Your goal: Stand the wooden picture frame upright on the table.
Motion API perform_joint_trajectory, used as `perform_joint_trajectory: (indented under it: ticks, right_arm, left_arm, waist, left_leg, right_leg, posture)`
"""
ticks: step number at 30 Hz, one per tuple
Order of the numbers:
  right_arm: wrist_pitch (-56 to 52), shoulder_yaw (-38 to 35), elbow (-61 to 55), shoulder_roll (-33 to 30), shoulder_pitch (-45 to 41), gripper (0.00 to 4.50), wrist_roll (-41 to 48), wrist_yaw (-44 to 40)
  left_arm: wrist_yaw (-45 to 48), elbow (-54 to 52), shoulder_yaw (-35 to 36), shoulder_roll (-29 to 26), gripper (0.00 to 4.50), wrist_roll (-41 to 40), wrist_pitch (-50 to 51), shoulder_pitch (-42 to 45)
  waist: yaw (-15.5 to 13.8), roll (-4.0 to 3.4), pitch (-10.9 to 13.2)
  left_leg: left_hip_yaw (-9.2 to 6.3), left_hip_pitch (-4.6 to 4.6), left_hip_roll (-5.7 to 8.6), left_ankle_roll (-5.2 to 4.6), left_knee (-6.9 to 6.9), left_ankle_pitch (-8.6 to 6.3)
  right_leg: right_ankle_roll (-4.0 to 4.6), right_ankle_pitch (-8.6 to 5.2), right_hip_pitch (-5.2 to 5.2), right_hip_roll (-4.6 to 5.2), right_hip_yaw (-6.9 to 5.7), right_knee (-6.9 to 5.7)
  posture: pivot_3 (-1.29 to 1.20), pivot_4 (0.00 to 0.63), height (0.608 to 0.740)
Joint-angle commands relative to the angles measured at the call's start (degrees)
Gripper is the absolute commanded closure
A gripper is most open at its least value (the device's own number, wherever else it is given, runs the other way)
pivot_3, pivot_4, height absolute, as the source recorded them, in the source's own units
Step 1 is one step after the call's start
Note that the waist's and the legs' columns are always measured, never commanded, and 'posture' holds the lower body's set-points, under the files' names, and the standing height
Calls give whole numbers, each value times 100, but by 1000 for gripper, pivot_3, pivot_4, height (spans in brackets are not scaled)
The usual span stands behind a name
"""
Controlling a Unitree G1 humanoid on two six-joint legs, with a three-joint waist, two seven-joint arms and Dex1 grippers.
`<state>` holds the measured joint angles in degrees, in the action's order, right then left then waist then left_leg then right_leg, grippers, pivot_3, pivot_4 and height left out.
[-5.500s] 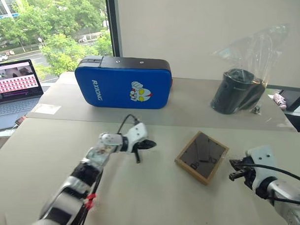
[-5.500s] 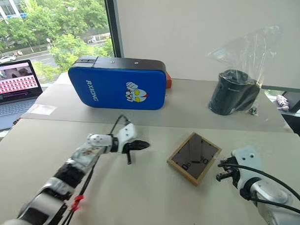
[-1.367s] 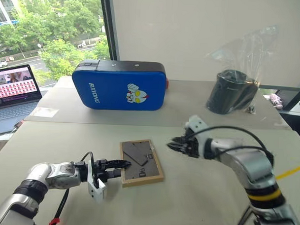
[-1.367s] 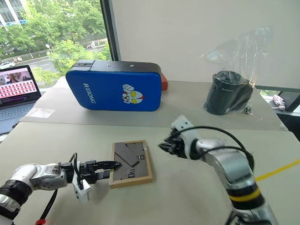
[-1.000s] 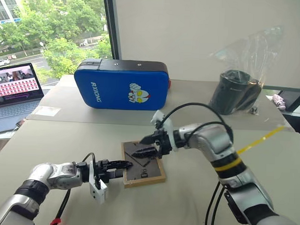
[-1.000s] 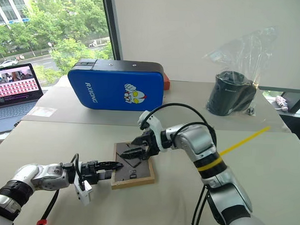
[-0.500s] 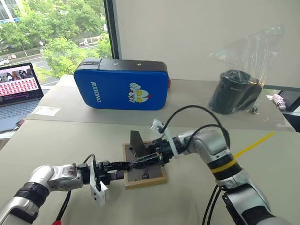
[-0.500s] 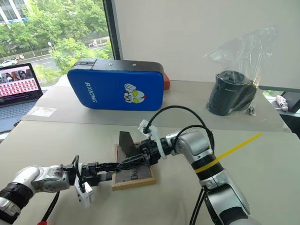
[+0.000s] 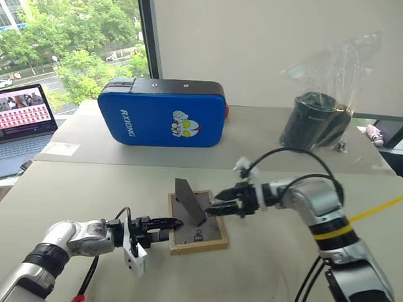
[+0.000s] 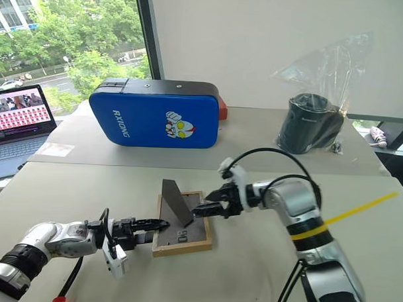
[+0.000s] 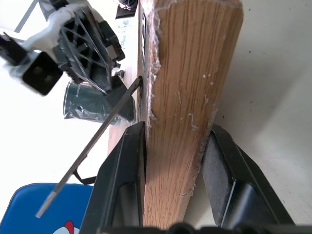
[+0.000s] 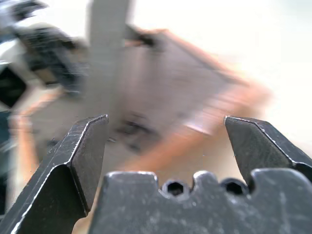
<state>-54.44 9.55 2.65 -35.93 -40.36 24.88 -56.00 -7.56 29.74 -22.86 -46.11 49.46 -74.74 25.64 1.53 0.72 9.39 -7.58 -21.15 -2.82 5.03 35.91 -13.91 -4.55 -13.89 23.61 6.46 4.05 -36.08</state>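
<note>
Left end effector (image 9: 164,227) pinching wooden picture frame (image 9: 199,223) edge; frame flat, back up, stand raised; right end effector (image 9: 215,209) spread

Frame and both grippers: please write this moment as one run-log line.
frame: flat, back up, stand raised | left gripper: shut on frame edge | right gripper: open beside stand | table: frame not upright yet

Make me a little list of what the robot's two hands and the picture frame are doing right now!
frame: small light-wood picture frame lying face down on the pale beige table, dark grey back up
stand: grey fold-out stand sticking up from the back
left gripper: shut on the frame's left edge, as the left wrist view shows
right gripper: open, holding nothing, beside the stand
behind: big blue pad, black roll in a clear bag, open laptop
</note>
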Motion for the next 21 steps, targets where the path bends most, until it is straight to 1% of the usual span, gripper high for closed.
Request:
perform_joint_trajectory:
  ticks: [1,2,3,4,5,6,8,10,12,13,15,19,21]
  right_arm:
    - [2221,-239,-493,-650,697,77,-897,31]
    - [2571,-219,-539,-745,839,77,-1027,-1]
    - [4133,-16,-643,-1105,1281,77,-1776,166]
    - [5452,205,-746,-1416,1703,77,-2365,192]
    - [6518,374,-860,-1599,2045,77,-2830,280]
    - [7232,478,-978,-1658,2284,77,-3089,361]
    - [8182,621,-1272,-1499,2520,77,-3604,813]
    - [8780,714,-1479,-1246,2603,77,-3968,1160]
    - [9014,743,-1550,-1065,2597,77,-4141,1302]
    - [9153,767,-1601,-919,2539,77,-4364,1464]
    - [9263,906,-1555,-572,2333,77,-4857,1738]
    - [9240,1032,-1312,-247,2170,77,-5066,1861]
    - [9251,1059,-1215,-178,2132,591,-5182,1920]
  left_arm:
    - [254,308,-262,-78,3269,223,33,-103]
    - [249,326,-269,-85,3269,226,26,-90]
    - [238,366,-276,-90,3269,233,10,-61]
    - [234,404,-281,-90,3269,227,1,-34]
    - [232,442,-289,-88,3269,207,-8,-3]
    - [226,470,-296,-86,3269,183,-23,24]
    - [238,510,-288,-83,3269,85,-79,69]
    - [246,535,-279,-85,3269,54,-122,104]
    - [241,559,-270,-85,3269,38,-156,129]
    - [247,570,-266,-89,3269,11,-177,148]
    - [267,569,-253,-83,3269,-77,-215,182]
    - [364,563,-251,-44,3269,-256,-259,195]
    - [418,546,-219,-20,3269,-416,-267,188]
  waist:
    - [-23,0,0]
    - [-28,0,0]
    - [-15,-1,0]
    - [-24,-2,1]
    - [-42,-2,1]
    - [-45,-2,1]
    - [21,-1,0]
    - [72,2,2]
    - [84,7,5]
    - [80,15,8]
    - [87,31,9]
    - [74,34,9]
    - [64,34,9]
  left_leg:
    - [0,0,0,0,-2,0]
    - [1,1,0,-1,-3,0]
    - [1,2,0,-1,-4,-1]
    - [1,3,0,-1,-3,0]
    - [1,2,0,2,-2,1]
    - [5,5,0,2,-3,1]
    - [7,9,0,3,0,1]
    - [12,33,-1,9,-1,5]
    - [12,55,-1,23,-2,12]
    - [12,55,-1,29,-2,15]
    - [12,56,-1,44,-2,24]
    - [9,55,-1,49,-4,27]
    - [9,50,-1,49,-3,27]
  right_leg:
    - [-1,-1,0,0,0,3]
    - [-3,-2,0,0,0,4]
    - [-7,-5,0,0,0,5]
    - [-23,-14,0,-1,2,4]
    - [-43,-26,0,0,2,2]
    - [-53,-32,-2,0,2,4]
    - [-55,-33,-9,0,4,5]
    - [-55,-33,-34,0,9,4]
    - [-57,-33,-54,0,10,3]
    - [-61,-31,-60,0,11,4]
    - [-62,-29,-61,0,12,4]
    - [-57,-27,-60,-1,11,5]
    - [-55,-26,-60,-1,11,13]
  posture:
    - [0,150,740]
    - [0,150,740]
    - [0,150,740]
    - [0,150,740]
    - [0,150,740]
    - [0,150,740]
    - [0,150,740]
    - [0,150,740]
    - [0,150,740]
    - [0,150,740]
    - [0,150,740]
    - [0,150,740]
    - [0,150,740]
